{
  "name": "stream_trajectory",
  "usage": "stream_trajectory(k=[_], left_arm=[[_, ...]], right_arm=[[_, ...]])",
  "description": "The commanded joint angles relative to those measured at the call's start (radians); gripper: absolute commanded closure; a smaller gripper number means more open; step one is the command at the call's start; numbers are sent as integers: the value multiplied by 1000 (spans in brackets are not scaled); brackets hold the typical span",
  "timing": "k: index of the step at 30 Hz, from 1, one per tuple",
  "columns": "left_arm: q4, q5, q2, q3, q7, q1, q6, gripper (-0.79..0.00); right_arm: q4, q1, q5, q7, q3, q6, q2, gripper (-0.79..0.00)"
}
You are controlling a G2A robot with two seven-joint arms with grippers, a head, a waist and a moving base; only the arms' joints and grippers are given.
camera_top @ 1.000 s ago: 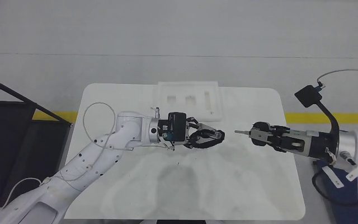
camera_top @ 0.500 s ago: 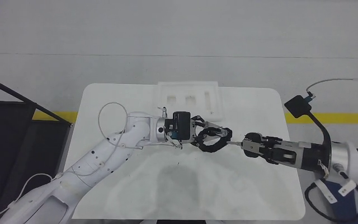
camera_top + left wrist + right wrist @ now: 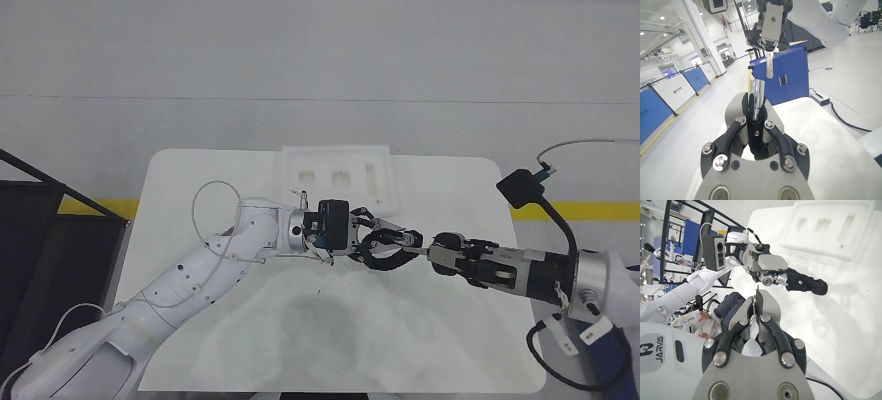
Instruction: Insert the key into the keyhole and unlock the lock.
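Counting the hardware left to right over mid-table: one left gripper (image 3: 385,246), one lock (image 3: 757,98), one key (image 3: 769,66), one right gripper (image 3: 440,248).

- Left gripper: black-padded fingers pinch the chrome lock cylinder by its body, keyhole face turned right.
- Key: tip sits just short of that face. It is apart from the face and slightly off line with the keyhole, so not inserted.
- Right gripper: fingers pressed together on the key's head, blade pointing left.
- One white foam tray (image 3: 340,155) with three recesses lies at the far edge, behind the left gripper.

Surface: one white table (image 3: 450,330) with rounded corners.

Room: grey floor. One black frame (image 3: 60,187) stands at left. One yellow line (image 3: 590,211) passes behind the table. One blue cabinet (image 3: 791,75) stands beyond the right end.
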Motion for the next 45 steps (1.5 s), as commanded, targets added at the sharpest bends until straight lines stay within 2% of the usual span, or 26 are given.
stream_trajectory(k=[1, 23, 45], left_arm=[[5, 3, -4, -1, 4, 0, -5, 0], [31, 27, -25, -41, 22, 16, -81, 0], [47, 46, -51, -57, 20, 21, -119, 0]], right_arm=[[0, 4, -4, 2, -4, -5, 3, 0], [5, 6, -32, 11, 11, -47, 31, 0], [2, -5, -46, -2, 0, -64, 53, 0]])
